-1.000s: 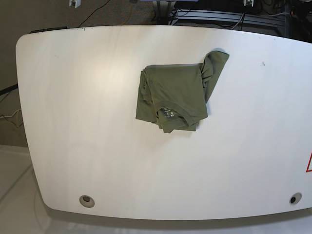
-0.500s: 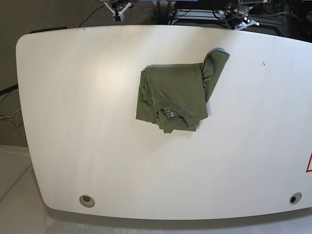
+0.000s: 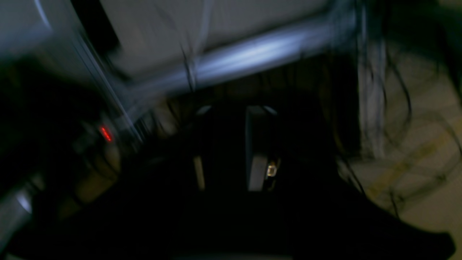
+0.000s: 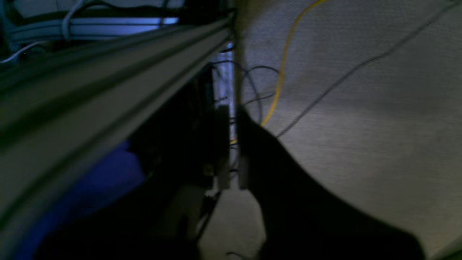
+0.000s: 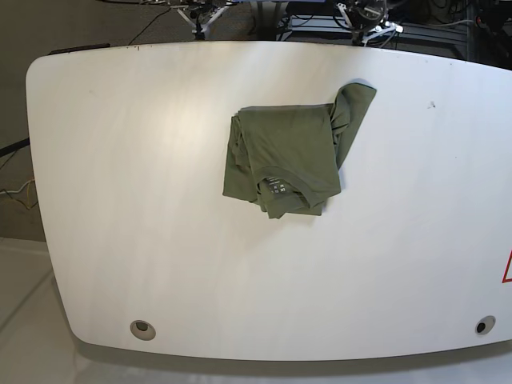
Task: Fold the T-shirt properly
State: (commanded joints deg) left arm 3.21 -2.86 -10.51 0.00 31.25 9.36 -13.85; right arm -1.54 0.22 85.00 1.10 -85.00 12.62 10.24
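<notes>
The olive-green T-shirt [image 5: 284,156] lies bunched in a rough square on the white table [image 5: 120,176], right of the middle toward the far edge. Its collar label faces up at the near side, and one sleeve sticks out at the far right corner. Both arms are beyond the far table edge, away from the cloth. My right gripper [image 4: 232,177] points at the floor with its fingers almost touching and nothing between them. My left gripper [image 3: 225,173] is dark and blurred, so its state is unclear. Small parts of both arms [image 5: 200,14] [image 5: 364,16] show at the base view's top.
A metal frame rail [image 4: 108,79] and cables, one of them yellow [image 4: 285,61], lie behind the table. The table has a cable hole near the front left [image 5: 142,329] and another at the front right [image 5: 480,326].
The parts of both arms at the base view's top edge have shifted inward, toward the middle of that edge. The T-shirt has not moved.
</notes>
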